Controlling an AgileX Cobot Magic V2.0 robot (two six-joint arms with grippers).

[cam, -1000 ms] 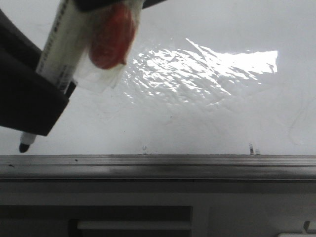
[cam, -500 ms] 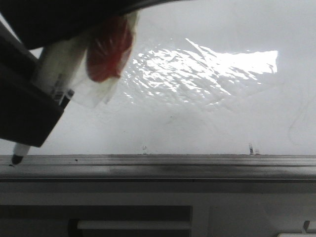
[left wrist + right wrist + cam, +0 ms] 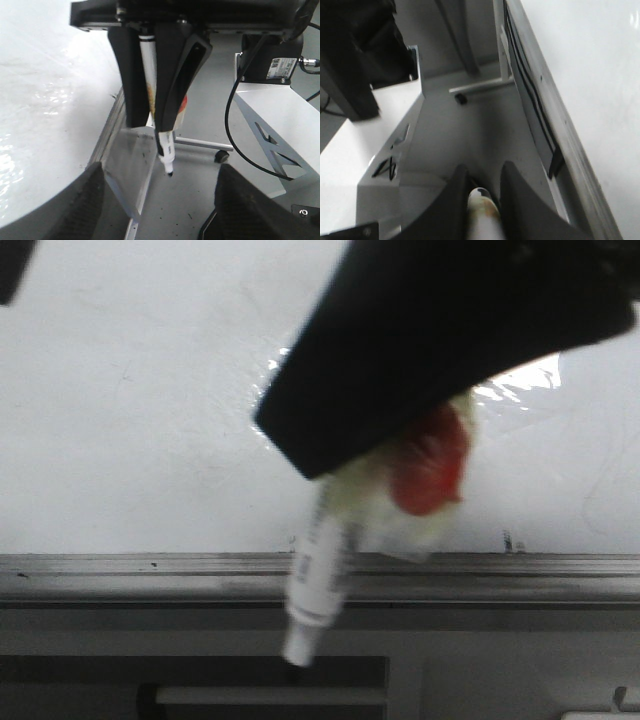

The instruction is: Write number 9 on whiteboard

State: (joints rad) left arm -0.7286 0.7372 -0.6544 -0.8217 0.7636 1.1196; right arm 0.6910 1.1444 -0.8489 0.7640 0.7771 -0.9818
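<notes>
Since the earlier frames, the marker (image 3: 318, 580) has been carried from 8 o'clock toward centre; its tip now overhangs the grey rail (image 3: 150, 575), off the whiteboard (image 3: 130, 420). It is clamped by the closed right gripper. The left gripper is open. No number 9 is visible; writing is judged pending.

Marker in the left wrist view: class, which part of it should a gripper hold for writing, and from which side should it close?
Grip the marker on its long, straight barrel, above the nib, closing from two opposite sides across its width. The right gripper does this: the barrel runs along its fingers and only the nib end sticks out below, free to meet the whiteboard.
</notes>
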